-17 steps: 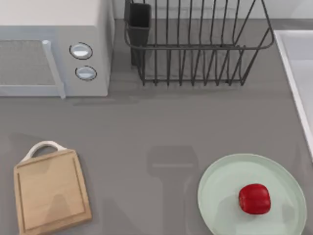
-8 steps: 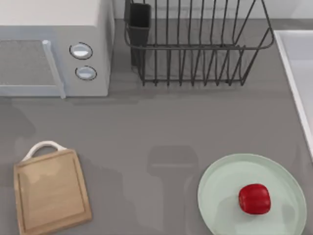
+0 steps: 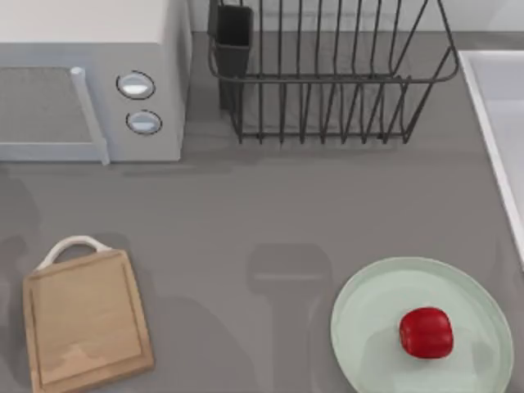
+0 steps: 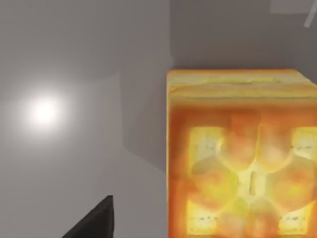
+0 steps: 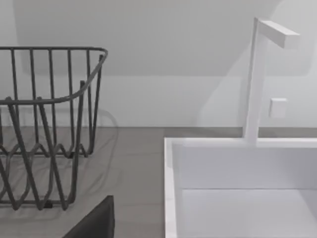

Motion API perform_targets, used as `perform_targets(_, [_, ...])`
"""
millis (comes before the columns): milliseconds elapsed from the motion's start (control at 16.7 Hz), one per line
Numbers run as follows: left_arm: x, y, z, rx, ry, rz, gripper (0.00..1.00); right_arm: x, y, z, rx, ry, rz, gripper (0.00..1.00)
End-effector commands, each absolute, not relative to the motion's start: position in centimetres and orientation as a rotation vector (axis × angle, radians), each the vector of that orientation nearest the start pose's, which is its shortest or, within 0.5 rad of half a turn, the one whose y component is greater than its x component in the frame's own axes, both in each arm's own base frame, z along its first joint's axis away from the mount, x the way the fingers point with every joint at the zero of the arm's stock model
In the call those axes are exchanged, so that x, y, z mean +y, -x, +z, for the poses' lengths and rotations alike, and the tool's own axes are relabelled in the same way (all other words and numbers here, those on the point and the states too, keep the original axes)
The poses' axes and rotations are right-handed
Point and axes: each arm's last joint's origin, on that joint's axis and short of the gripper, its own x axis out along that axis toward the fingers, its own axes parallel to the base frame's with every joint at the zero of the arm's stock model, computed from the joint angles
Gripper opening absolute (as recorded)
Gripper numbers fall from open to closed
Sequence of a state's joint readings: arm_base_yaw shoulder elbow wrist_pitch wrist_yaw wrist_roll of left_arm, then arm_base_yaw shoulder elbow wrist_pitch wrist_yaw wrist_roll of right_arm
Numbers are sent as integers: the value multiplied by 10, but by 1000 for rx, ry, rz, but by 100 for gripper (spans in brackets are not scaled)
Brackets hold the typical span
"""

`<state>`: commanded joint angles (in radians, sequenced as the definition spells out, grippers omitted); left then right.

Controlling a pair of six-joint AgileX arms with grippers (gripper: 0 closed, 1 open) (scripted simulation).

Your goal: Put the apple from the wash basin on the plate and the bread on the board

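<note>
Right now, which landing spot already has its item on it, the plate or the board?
The plate, at the table's right: the red apple sits on it. The wooden board at the left is bare.

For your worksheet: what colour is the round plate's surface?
Pale mint green plate, clearest in the top view.

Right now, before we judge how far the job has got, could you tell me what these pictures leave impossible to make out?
- Bread: in the left wrist view the picture's edge cuts it off, so what holds it or lies under it cannot be told.
- Left tool: a dark tip at that view's edge; open or shut cannot be told.
- Right tool: a dark tip in the right wrist view, likewise.
- Wash basin: cut off at the top view's right; its floor is hidden.
</note>
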<state>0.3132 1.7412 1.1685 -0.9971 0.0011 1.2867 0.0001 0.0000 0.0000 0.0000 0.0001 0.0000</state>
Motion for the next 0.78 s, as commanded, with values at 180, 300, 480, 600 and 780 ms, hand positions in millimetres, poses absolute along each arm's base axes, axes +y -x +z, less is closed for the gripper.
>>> perform_targets(180, [97,-293,179,1434,-757,-757,100,-1,-106,160,0,0,0,100])
perform_targets(300, [96,-293,178,1432,-760,-758,100,-1,-106,160,0,0,0,100])
perform_targets(480, [97,-295,160,1435,-756,-759,100,-1,-106,160,0,0,0,100])
perform_targets(600, [97,-295,142,1434,-757,-758,100,-1,-106,160,0,0,0,100])
perform_targets(780, [98,-295,116,1431,-759,-754,100,-1,-106,160,0,0,0,100])
